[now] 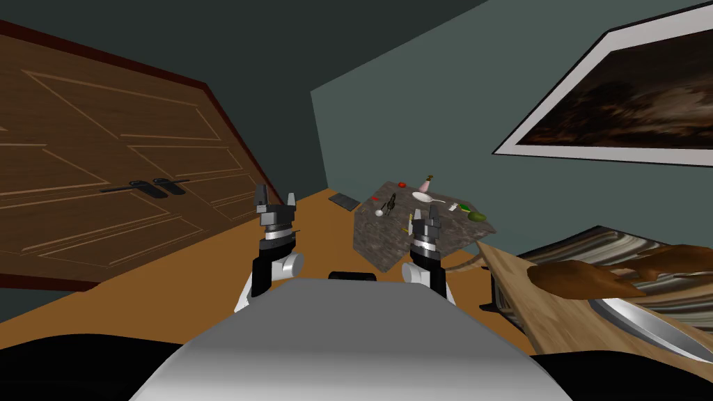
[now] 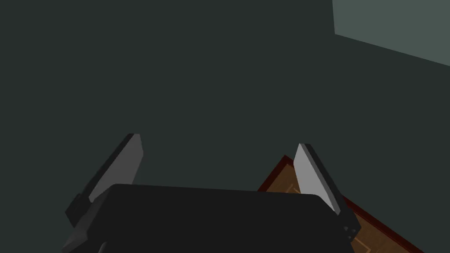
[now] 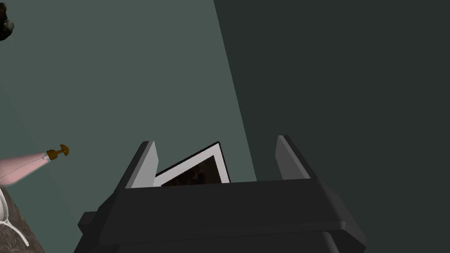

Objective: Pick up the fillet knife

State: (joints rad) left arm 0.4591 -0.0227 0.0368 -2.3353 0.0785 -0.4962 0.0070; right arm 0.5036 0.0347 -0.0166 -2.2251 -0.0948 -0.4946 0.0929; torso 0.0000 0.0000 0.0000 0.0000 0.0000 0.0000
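Both spread apart: left gripper (image 1: 276,198) above the floor (image 1: 209,278), right gripper (image 1: 426,224) at the table's (image 1: 376,245) near edge.

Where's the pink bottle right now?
Head view: the pink bottle sits near the far edge of the dark mottled table, ahead on my right, behind the white spoon.

The table (image 1: 379,242) stands just ahead of the right jaws, a bottle (image 1: 425,184) on its far side; the door (image 1: 104,181) lies left of the left jaws.
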